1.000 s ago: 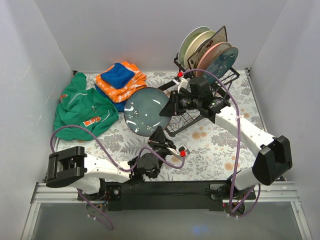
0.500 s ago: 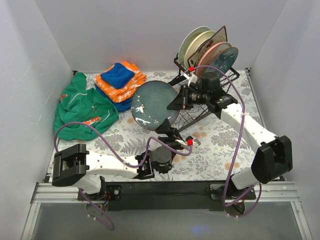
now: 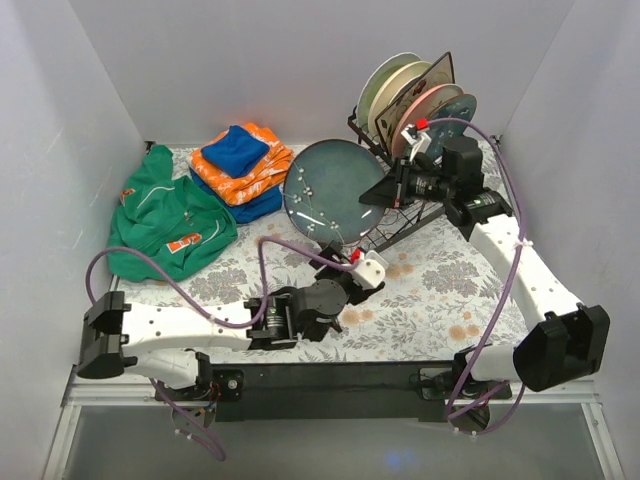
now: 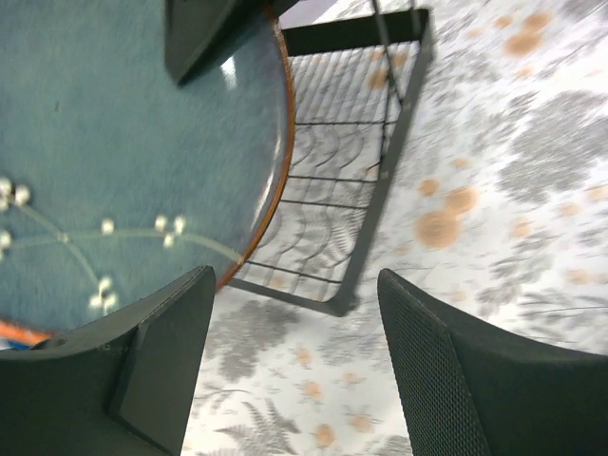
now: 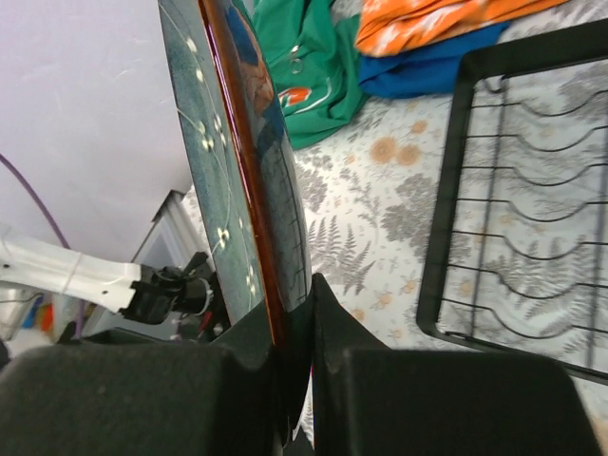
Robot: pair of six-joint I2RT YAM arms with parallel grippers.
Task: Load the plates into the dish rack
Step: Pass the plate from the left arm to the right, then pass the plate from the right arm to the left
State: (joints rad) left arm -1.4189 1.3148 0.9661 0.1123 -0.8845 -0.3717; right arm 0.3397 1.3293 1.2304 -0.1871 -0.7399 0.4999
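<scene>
A dark teal plate (image 3: 331, 188) with small white flowers and a brown rim hangs on edge just left of the black wire dish rack (image 3: 395, 224). My right gripper (image 3: 386, 193) is shut on its right rim; in the right wrist view the plate (image 5: 245, 161) runs edge-on up from the closed gripper (image 5: 306, 318). My left gripper (image 3: 366, 270) is open below the plate, holding nothing. In the left wrist view the plate (image 4: 114, 161) fills the upper left, above the open gripper (image 4: 294, 375). Several plates (image 3: 412, 95) stand in the rack's raised section.
A green garment (image 3: 165, 220) lies at the left, with folded orange and blue cloths (image 3: 240, 163) behind it. White walls close in the left, back and right. The rack's slotted lower tray (image 5: 518, 228) lies on the floral tablecloth (image 3: 430, 290).
My left gripper has opened and let go of the teal plate, and that arm has slid right. The right gripper has carried the plate up and right, towards the rack.
</scene>
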